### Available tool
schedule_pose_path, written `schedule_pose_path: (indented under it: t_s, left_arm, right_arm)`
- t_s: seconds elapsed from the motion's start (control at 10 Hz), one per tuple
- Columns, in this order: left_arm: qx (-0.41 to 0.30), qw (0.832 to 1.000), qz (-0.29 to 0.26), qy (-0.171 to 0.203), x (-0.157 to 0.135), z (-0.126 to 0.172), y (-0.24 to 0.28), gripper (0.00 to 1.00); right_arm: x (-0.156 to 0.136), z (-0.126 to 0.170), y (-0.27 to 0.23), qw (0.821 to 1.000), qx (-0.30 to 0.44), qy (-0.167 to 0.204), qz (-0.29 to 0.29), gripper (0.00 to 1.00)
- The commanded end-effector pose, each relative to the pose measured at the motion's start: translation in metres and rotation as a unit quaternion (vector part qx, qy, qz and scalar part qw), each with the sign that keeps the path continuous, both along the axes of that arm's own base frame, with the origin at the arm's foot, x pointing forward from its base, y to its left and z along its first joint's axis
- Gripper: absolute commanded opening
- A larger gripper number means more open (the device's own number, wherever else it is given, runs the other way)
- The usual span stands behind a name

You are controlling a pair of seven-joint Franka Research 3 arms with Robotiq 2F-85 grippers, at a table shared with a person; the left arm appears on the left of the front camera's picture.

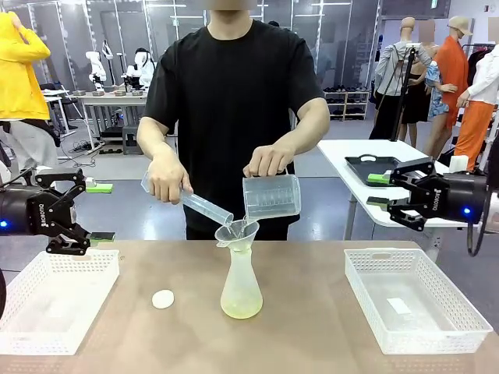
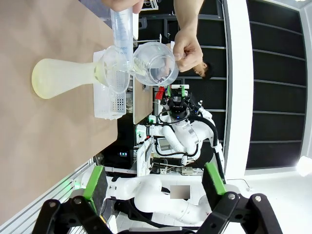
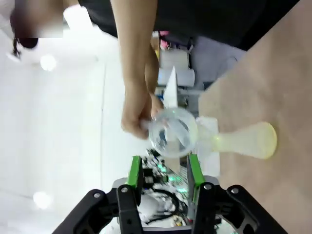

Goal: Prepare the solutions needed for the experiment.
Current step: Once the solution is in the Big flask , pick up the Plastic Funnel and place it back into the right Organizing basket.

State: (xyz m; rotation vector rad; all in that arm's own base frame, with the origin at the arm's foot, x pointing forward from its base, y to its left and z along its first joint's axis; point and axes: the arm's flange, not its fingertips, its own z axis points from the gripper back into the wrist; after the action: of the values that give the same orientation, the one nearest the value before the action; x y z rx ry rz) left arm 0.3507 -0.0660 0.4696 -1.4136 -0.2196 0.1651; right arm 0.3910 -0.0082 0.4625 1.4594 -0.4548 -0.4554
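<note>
The solutions (image 1: 241, 306) form a shallow pale yellow-green layer in the bottom of a clear flask (image 1: 241, 284) at the table's middle, with a funnel (image 1: 235, 232) in its neck. The person tips a graduated cylinder (image 1: 204, 206) and a beaker (image 1: 271, 196) over the funnel. My left gripper (image 1: 100, 212) hovers open above the left basket, nothing between its fingers. My right gripper (image 1: 380, 190) hangs at the right, off the table, its jaws partly apart and empty. The flask (image 2: 63, 78) stands upright beyond the left gripper (image 2: 155, 184). The flask (image 3: 248, 141) and beaker (image 3: 173, 131) show beyond the right gripper (image 3: 163, 173).
A white basket (image 1: 54, 300) sits at the table's left and another white basket (image 1: 413, 300) at its right. A small white round disc (image 1: 163, 298) lies left of the flask. The person stands at the far edge, both forearms over the table's middle.
</note>
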Motion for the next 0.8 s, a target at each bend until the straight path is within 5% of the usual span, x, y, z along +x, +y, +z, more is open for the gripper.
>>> schedule_pose_path:
  t_s: [0.0,0.1,0.7]
  left_arm:
    - [-0.010,1.000,0.001,0.002,0.000,0.003,-0.002,1.00]
    - [-0.010,1.000,0.001,0.002,0.000,0.003,-0.002,1.00]
    - [-0.010,1.000,0.001,0.002,0.000,0.003,-0.002,1.00]
  right_arm:
    - [-0.023,-0.003,0.019,0.999,-0.037,-0.013,-0.016,0.48]
    - [0.000,0.000,0.000,1.000,0.000,0.000,0.000,0.48]
    - [0.000,0.002,-0.001,1.000,0.002,-0.005,-0.005,0.48]
